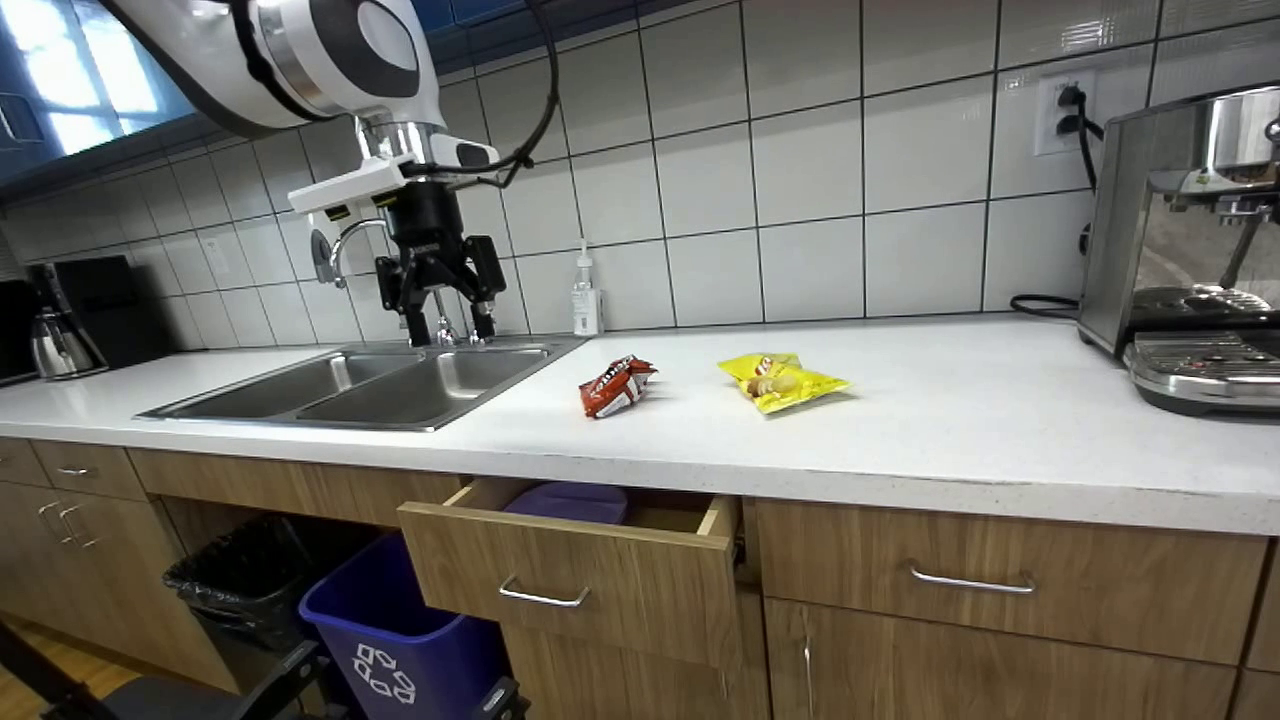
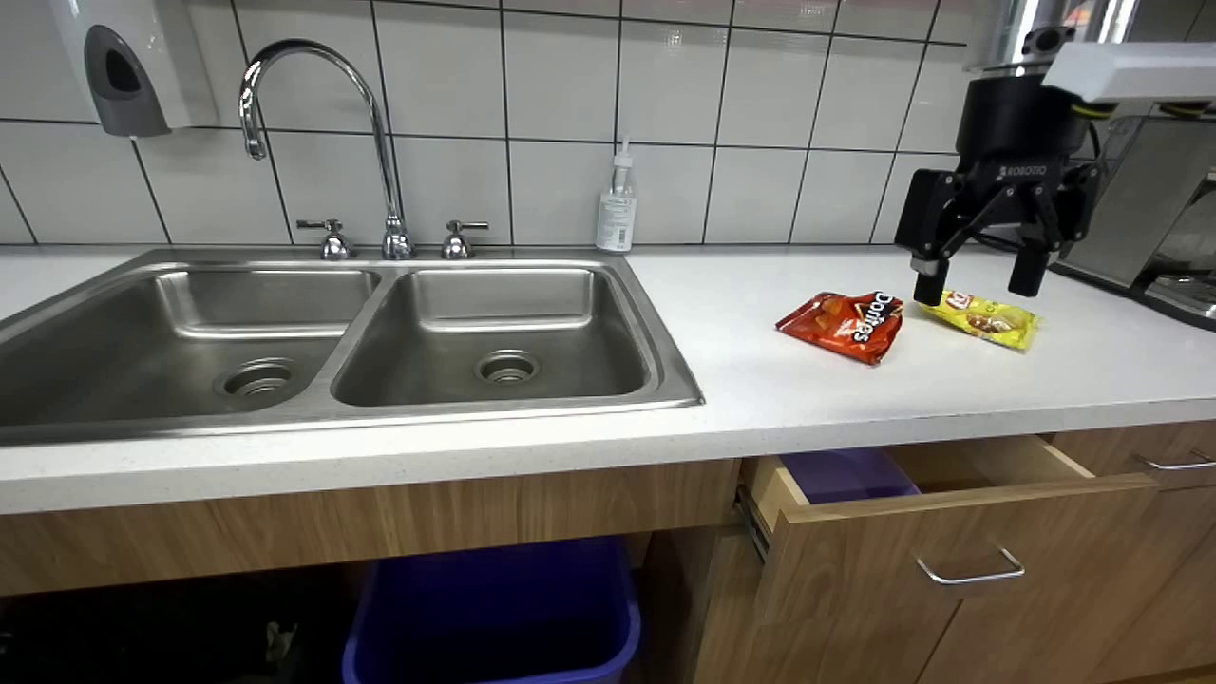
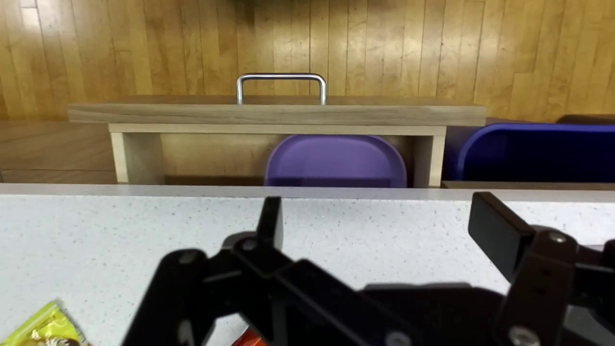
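Here's the hand [image 2: 978,282], hanging above the tabletop [image 1: 960,410], fingers standing wide apart, only air between them. Closest in the wrist view, it's the red Doritos packet [image 2: 841,326], lying on the tabletop, just a sliver of it peeking past the hand! Near that one, not touching, lies the yellow packet [image 1: 782,382], and whatever both packets hold is hidden from us. Down to the drawer [image 1: 640,570], standing open under the tabletop's edge, and there's a purple plastic item [image 3: 336,161] inside, over on the side nearer the sink [image 2: 676,380]. That sink shows two basins [image 2: 503,299], a drain [image 2: 506,367] in each. And below, beside the drawer, a blue recycling bin [image 1: 450,655], with a black-bagged bin [image 1: 235,590] next along; too dark in there to read the contents.
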Robot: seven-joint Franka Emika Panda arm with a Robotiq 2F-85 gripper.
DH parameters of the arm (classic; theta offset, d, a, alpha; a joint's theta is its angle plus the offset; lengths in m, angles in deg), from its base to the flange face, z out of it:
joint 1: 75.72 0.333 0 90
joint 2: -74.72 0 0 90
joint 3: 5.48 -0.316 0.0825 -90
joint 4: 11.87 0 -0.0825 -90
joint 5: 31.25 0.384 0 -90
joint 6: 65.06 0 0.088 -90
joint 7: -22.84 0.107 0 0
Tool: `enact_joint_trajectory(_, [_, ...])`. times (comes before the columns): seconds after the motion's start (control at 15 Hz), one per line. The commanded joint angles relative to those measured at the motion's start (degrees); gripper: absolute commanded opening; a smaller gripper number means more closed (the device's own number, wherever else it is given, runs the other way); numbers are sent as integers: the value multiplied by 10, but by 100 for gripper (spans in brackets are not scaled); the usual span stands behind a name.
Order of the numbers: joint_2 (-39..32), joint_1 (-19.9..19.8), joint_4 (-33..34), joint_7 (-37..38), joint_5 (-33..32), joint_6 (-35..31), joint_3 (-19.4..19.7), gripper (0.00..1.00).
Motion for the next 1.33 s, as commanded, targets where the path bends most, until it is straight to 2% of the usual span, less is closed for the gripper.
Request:
enact_joint_trajectory(0.0, [3, -6, -16, -36, 44, -44, 4, 100])
enact_joint_trajectory(0.47, [-9, -8, -41, -91, 110, -106, 16, 100])
enact_joint_trajectory(1.27, [-74, -17, -57, -96, 104, -186, 20, 100])
